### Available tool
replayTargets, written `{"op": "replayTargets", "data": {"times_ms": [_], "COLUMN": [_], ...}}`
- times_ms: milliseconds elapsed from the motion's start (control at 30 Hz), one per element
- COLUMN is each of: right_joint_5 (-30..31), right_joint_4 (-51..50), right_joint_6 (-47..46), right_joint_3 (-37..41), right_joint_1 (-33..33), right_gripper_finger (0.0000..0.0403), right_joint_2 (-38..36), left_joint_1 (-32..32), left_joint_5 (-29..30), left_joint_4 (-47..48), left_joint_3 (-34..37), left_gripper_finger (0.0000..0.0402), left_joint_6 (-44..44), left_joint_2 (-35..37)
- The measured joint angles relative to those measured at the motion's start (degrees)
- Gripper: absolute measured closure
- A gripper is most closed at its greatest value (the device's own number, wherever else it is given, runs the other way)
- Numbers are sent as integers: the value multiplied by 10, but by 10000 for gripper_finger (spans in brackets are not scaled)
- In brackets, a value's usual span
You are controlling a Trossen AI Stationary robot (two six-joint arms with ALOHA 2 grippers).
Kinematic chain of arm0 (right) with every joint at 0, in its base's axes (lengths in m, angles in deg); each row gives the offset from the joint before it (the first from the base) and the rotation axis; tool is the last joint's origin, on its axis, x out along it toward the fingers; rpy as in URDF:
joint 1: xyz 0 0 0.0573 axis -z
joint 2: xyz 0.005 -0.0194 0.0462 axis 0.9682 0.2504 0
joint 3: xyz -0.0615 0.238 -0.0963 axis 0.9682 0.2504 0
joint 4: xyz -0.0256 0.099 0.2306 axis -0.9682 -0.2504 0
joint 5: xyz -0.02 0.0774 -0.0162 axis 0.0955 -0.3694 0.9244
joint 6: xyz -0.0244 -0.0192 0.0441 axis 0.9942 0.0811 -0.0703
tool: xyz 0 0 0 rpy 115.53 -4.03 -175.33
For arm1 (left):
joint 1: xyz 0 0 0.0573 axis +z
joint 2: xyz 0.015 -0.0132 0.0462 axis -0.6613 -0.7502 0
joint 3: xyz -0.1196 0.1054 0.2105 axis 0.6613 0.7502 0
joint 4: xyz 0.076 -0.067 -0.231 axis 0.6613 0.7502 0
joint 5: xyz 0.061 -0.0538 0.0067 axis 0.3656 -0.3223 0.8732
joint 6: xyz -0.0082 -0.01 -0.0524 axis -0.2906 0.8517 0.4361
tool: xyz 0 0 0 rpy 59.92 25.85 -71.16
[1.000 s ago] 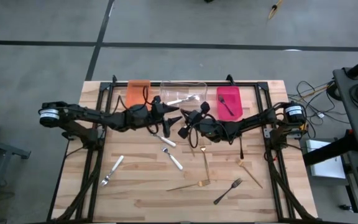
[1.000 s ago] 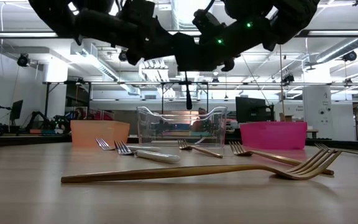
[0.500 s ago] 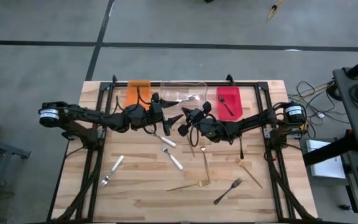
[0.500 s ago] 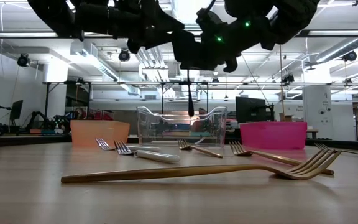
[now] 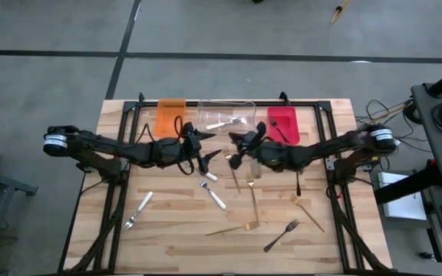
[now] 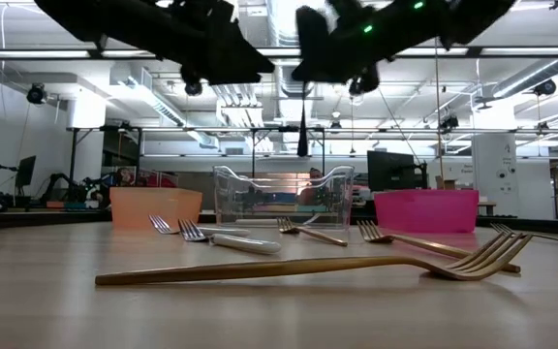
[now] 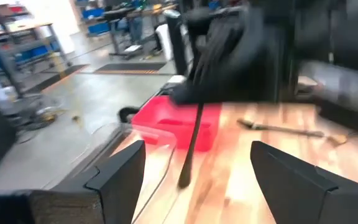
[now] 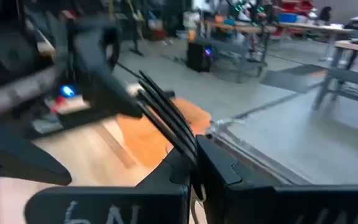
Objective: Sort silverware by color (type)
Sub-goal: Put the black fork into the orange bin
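My right gripper (image 5: 236, 153) hangs above the table's middle, shut on a black fork (image 6: 303, 131). My left gripper (image 5: 206, 157) stands open just to its left; the fork's handle (image 7: 191, 146) shows beyond its spread fingers, apart from them. Silver forks (image 5: 213, 197), gold forks (image 5: 253, 203) and black forks (image 5: 281, 235) lie flat on the wood. At the far edge stand an orange bin (image 5: 170, 113), a clear bin (image 5: 225, 115) holding a silver piece, and a red bin (image 5: 282, 124) holding a black fork. My right gripper pinches the black fork between its two fingers just below the tines (image 8: 178, 142). The fingers come level from the table's right and lie across the fork. The fork stands upright, tines (image 8: 160, 102) above the fingers, handle hanging below them, clear of the table.
A gold fork (image 6: 308, 267) lies close to the near edge. Another silver fork (image 5: 138, 209) lies at the near left and a black piece (image 5: 298, 184) at the right. Black frame rails (image 5: 117, 199) run along both sides of the table.
My right gripper has risen and drawn toward the table's right with the black fork, which stays upright and hangs higher. My left gripper has moved slightly away from the fork toward the table's left and near edge, and the two grippers now stand just a little apart.
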Motion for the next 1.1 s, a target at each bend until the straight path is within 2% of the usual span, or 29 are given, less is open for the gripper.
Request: {"op": "replayTargets", "data": {"times_ms": [67,133,300,367,433,633,767,1100], "right_joint_5": [-29,-50,-130,-167,-179,-213,-217,-224], "right_joint_4": [42,102,296,351,384,394,392,395], "right_joint_6": [-10,-16,-28,-26,-25,-15,-4,2], "right_joint_3": [36,76,156,174,182,165,143,110], "right_joint_1": [0,-1,-1,-3,-7,-19,-21,-21], "right_gripper_finger": [395,395,395,395,395,395,395,395], "right_joint_2": [-40,-74,-102,-95,-86,-49,-16,25], "left_joint_1": [-13,-22,-33,-32,-32,-31,-31,-31], "left_joint_5": [26,24,-34,-66,-79,-96,-161,-228], "left_joint_4": [22,12,-55,-87,-111,-188,-242,-279], "left_joint_3": [0,0,0,0,0,-1,-5,-37], "left_gripper_finger": [130,130,130,130,130,130,130,146], "left_joint_6": [-1,0,-2,-1,1,17,39,84], "left_joint_2": [8,8,-13,-26,-38,-84,-123,-199]}}
